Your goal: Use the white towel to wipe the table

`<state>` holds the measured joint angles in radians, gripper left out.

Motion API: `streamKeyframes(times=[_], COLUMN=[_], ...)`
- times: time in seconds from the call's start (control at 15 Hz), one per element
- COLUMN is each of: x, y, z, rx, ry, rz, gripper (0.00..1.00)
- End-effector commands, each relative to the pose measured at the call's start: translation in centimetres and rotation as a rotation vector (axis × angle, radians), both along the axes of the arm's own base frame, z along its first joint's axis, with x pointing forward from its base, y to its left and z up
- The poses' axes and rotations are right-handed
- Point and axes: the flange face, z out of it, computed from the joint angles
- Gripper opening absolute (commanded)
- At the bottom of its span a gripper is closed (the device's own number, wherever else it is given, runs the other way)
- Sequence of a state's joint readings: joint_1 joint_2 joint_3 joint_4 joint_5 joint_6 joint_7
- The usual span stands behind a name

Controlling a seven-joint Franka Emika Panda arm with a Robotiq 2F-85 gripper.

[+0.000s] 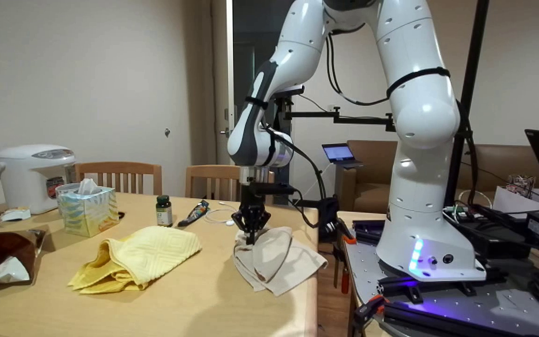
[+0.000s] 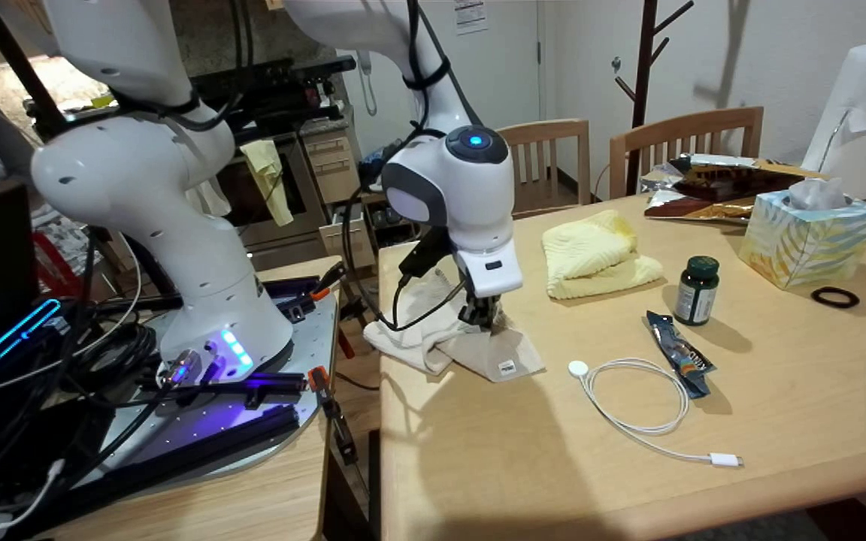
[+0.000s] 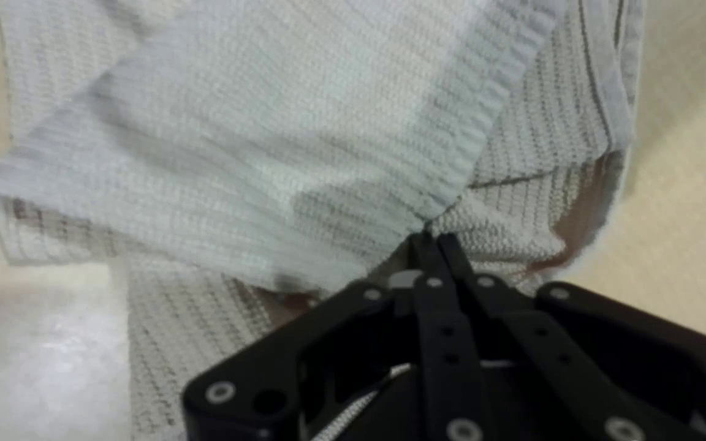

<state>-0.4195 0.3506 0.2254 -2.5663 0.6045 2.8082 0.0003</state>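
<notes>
On the bench [image 1: 157,313] we count one bottle [image 2: 697,288], its label [image 2: 694,304] unreadable, one yellow towel [image 1: 145,257] and one white towel [image 1: 274,257] our tool [image 3: 433,239] pinches.

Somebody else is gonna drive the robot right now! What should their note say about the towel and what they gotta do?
End effector: shut, pinching the white towel.
Where things are: the towel lies rumpled on the table, partly over the edge nearest the robot's base. The yellow cloth lies apart from it; leave that one alone.
Done: the towel is gripped. These pictures can't tell whether any wiping has happened.
Left: probably slide the towel over the table to wipe it, steering around the green-capped bottle and white cable, then let go.
</notes>
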Motion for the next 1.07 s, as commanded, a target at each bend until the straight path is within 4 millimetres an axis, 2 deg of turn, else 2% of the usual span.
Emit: streamKeyframes(times=[0.0, 0.13, 0.33, 0.73, 1.0], x=[-1.3, -1.2, -0.6, 1.2, 1.2], y=[-2.0, -2.1, 0.0, 7.9, 12.7], z=[0.3, 0.7, 1.2, 0.6, 0.5], rx=[0.022, 0.013, -0.027, -0.116, -0.165], ry=[0.011, 0.015, 0.033, 0.122, 0.132], rz=[-0.049, -0.048, 0.051, 0.431, 0.628], gripper=[0.01, 0.01, 0.01, 0.01, 0.00])
